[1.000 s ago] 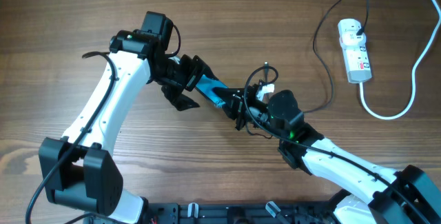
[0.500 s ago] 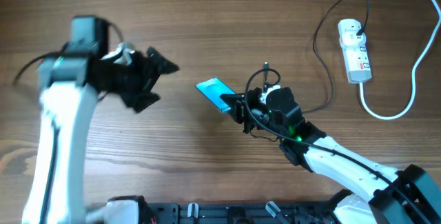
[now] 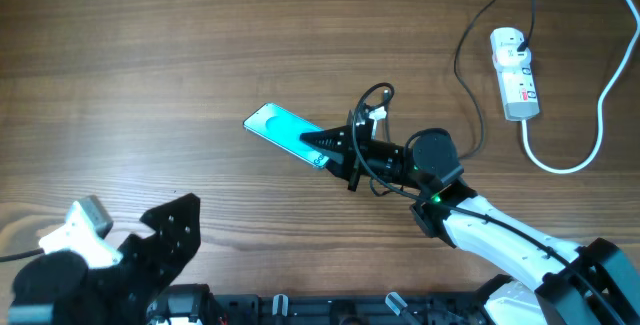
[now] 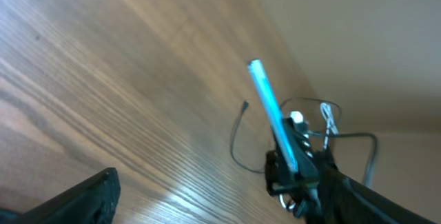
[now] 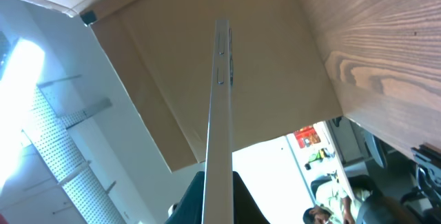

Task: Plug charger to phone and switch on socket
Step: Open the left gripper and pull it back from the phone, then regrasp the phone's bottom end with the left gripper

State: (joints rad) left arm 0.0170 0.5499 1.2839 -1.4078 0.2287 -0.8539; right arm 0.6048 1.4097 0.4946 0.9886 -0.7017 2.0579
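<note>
The phone [image 3: 282,131], turquoise screen up, sticks out to the left from my right gripper [image 3: 335,147], which is shut on its right end above the table. In the right wrist view the phone [image 5: 219,114] shows edge-on between the fingers. In the left wrist view it [image 4: 270,110] is a thin turquoise strip. The charger cable [image 3: 462,55] runs from the socket [image 3: 514,73] down to the right gripper and loops there [image 3: 377,93]; its plug tip is hidden. My left gripper [image 3: 175,227] is open and empty at the front left, far from the phone.
The socket's thick white cord [image 3: 570,163] curves along the right side of the wooden table [image 3: 200,45] and off the right edge. The right arm [image 3: 500,230] reaches in from the front right. The left arm's base [image 3: 70,285] is at the front left corner.
The left gripper has let go of the phone and swung back to the front left. The right gripper keeps the phone, which now points further left.
</note>
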